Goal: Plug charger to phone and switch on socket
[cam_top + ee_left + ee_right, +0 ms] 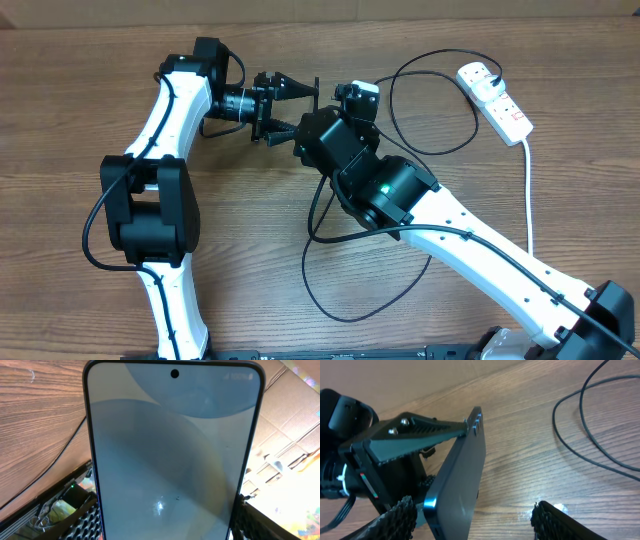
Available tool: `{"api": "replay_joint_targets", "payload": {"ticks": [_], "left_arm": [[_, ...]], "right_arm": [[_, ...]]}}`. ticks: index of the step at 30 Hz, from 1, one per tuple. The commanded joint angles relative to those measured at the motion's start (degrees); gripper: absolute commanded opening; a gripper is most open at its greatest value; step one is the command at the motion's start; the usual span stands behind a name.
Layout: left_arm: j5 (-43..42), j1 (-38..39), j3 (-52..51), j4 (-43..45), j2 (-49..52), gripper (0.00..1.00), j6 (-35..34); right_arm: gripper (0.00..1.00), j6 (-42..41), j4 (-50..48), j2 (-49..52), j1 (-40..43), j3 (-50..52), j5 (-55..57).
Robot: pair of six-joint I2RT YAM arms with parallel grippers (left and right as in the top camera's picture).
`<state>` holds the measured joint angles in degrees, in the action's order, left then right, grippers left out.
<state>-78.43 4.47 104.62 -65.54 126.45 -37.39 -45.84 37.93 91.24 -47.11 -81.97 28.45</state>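
Note:
My left gripper (165, 512) is shut on the phone (170, 455), its fingers (82, 520) pressing both long edges; the light blue screen fills the left wrist view. The right wrist view shows that phone (462, 475) edge-on, lifted off the table. It stands between the fingers of my right gripper (472, 506), close to the left finger (400, 515) and well apart from the right one, so the jaws are open. The charger is a black cable (325, 290) that loops over the table and reaches the socket (495, 98) at the back right. Its connector tip is not visible.
A thick white cord (529, 190) runs from the socket toward the front right. Black cable loops (590, 440) lie on the wood just right of my right gripper. Both arms meet at the table's back middle.

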Motion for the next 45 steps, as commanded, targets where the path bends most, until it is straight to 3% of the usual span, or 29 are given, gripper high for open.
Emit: {"api": "replay_joint_targets", "payload": {"ticks": [1,5,12,21,25,36,40,45], "left_arm": [[-1.9,0.1,1.7,0.0,-0.1,0.67,-0.2],[-1.9,0.1,1.7,0.0,-0.1,0.67,-0.2],[-1.9,0.1,1.7,0.0,-0.1,0.67,-0.2],[-1.9,0.1,1.7,0.0,-0.1,0.68,-0.2],[-0.6,0.1,1.7,0.0,-0.1,0.68,-0.2],[-0.4,0.1,1.7,0.0,-0.1,0.68,-0.2],[-0.4,0.1,1.7,0.0,-0.1,0.67,-0.2],[1.1,0.1,1.7,0.0,-0.1,0.68,-0.2]], "right_arm": [[0.75,-0.2,-0.4,1.2,-1.2,-0.9,2.4],[0.75,-0.2,-1.5,3.0,-2.1,-0.9,2.4],[0.65,-0.2,-3.9,4.1,-2.3,-0.9,2.6],[0.61,1.1,-4.3,7.2,-2.3,-0.9,2.6],[0.52,1.6,-4.7,7.2,-2.3,-0.9,4.1],[0.45,2.8,-5.2,7.2,-2.3,-0.9,5.0],[0.34,2.8,-5.3,7.2,-2.3,-0.9,4.9],[0.27,2.8,-5.5,7.2,-2.3,-0.9,4.9]]}}
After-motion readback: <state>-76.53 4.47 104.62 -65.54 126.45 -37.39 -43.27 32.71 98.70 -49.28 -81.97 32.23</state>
